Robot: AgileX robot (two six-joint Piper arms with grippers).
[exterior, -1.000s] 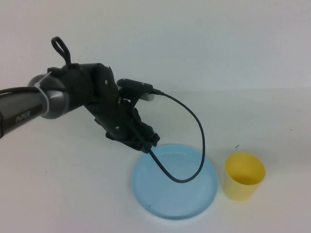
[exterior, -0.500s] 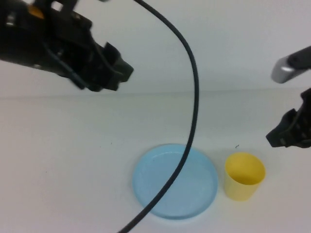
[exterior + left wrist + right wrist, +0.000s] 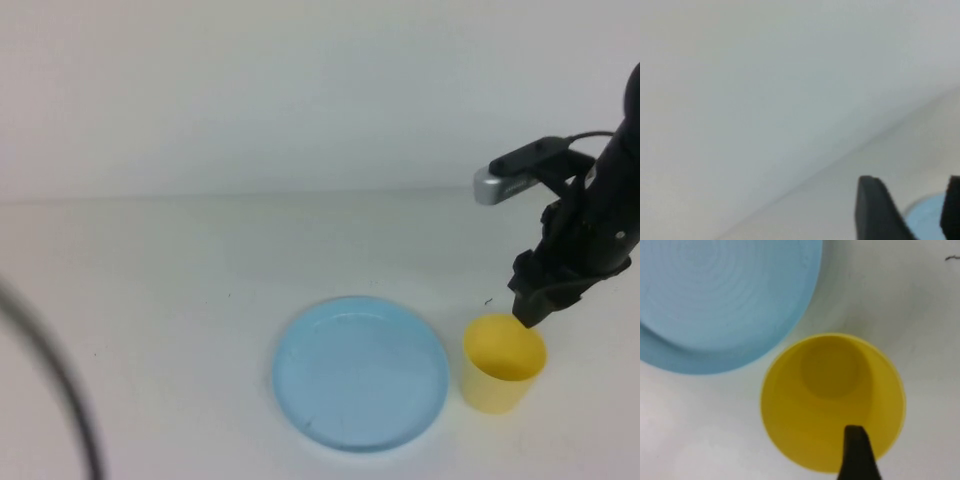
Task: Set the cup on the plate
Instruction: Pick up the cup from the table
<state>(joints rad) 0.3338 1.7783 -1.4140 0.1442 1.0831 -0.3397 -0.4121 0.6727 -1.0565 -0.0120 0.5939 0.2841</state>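
**A:** From my station, what sits furthest left of the plate?

**B:** A dark cable (image 3: pixel 60 385) curves along the left edge of the high view, well apart from the plate (image 3: pixel 360 372). The left gripper (image 3: pixel 912 207) shows only in its own wrist camera: two dark fingers (image 3: pixel 875 207) with a gap between them, so I read it as released, holding nothing. A sliver of the blue plate shows through that gap.

**A:** And the plate itself?

**B:** Light blue, round, lying flat on the white table (image 3: pixel 170 300) with nothing on it.

**A:** Where's the cup?

**B:** The cup (image 3: pixel 503 362) stands upright on the table just beside the plate, on its right, mouth up. They don't touch.

**A:** The right gripper?

**B:** The right gripper (image 3: pixel 532 305) hangs over the cup's far rim, right of the plate. In its wrist camera I see one dark fingertip (image 3: pixel 856 452) at the cup's (image 3: pixel 832 400) rim; the other is out of frame, so I cannot tell whether it is released or clenched.
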